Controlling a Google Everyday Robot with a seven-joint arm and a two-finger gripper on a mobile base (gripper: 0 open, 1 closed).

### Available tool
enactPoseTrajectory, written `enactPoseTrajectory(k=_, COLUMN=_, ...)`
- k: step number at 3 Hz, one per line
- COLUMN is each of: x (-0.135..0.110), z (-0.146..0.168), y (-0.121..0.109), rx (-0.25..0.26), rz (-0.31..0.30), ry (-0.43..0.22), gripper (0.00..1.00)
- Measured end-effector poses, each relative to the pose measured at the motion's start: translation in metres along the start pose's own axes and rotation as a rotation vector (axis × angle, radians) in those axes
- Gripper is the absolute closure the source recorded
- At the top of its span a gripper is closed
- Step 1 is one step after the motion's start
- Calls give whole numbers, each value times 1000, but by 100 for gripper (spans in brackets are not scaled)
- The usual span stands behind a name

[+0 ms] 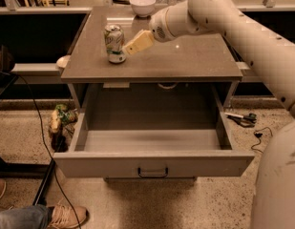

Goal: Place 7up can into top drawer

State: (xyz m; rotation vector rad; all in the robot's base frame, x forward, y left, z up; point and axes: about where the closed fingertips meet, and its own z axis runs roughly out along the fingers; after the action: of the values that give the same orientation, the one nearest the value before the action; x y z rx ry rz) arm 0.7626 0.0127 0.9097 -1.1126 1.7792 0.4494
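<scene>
Camera view gives you the cabinet (185, 63) from the front and above, with the top drawer (152, 163) pulled well out of it toward you. The drawer's grey floor and side walls are in plain sight, and its small dark handle (152, 172) sits at the centre of the front panel. The 7up can (114, 43) is not in the drawer. It stands upright on the cabinet's top, toward the front and left as you look at it. The gripper (131, 46) hangs low over the same top, just to the right of the can, with its tan tip right at the can's side. You cannot tell whether the tip touches the can, but the claw is spread. The white arm (242, 27) reaches in from the cabinet's right. A white bowl (142, 5) rests at the back edge of the cabinet's top, behind the can, and what it holds cannot be made out. The cabinet stands on a speckled floor (194, 206). On that floor a green and yellow bundle (61, 120) lies against the cabinet's left side, and a dark hand tool (240, 119) lies to its right. Someone's tan shoe (66, 215) shows in front of the cabinet, at the lower left.
</scene>
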Motion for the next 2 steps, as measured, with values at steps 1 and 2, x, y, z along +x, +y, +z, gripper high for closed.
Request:
enactPoseTrajectory(k=1, x=1, z=18, y=5, rx=-21, rz=7, ry=-3, gripper=0)
enactPoseTrajectory(k=2, x=-4, z=51, y=16, rx=-60, rz=-9, ry=-21, gripper=0)
